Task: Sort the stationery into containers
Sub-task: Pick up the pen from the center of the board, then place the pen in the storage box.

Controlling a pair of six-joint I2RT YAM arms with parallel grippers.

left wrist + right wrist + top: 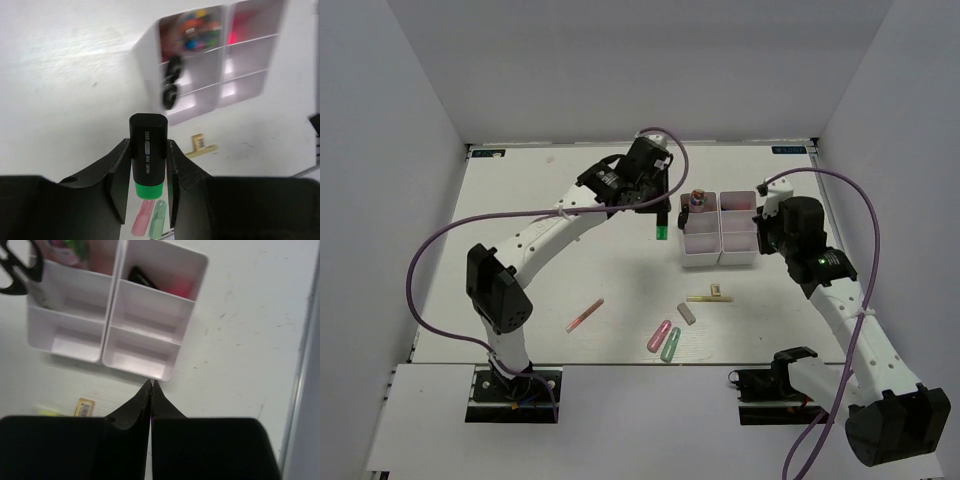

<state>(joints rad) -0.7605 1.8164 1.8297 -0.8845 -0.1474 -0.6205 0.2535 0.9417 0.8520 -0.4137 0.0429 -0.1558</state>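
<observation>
My left gripper [658, 205] is shut on a black highlighter with a green end [662, 230], held upright above the table just left of the two joined white trays [720, 262]. In the left wrist view the highlighter [148, 155] sits between my fingers, with the trays [147, 70] beyond. Black scissors [171, 82] stand in the left tray. A black highlighter with a pink end [145, 277] lies in the right tray's far compartment. My right gripper [763, 222] is shut and empty beside the right tray; it also shows in the right wrist view [151, 383].
On the table in front of the trays lie a thin yellow pen, a small tan block, a grey capsule eraser [687, 313], a pink one [658, 335], a green one [670, 345] and a thin pink pen [585, 315]. White walls enclose the table.
</observation>
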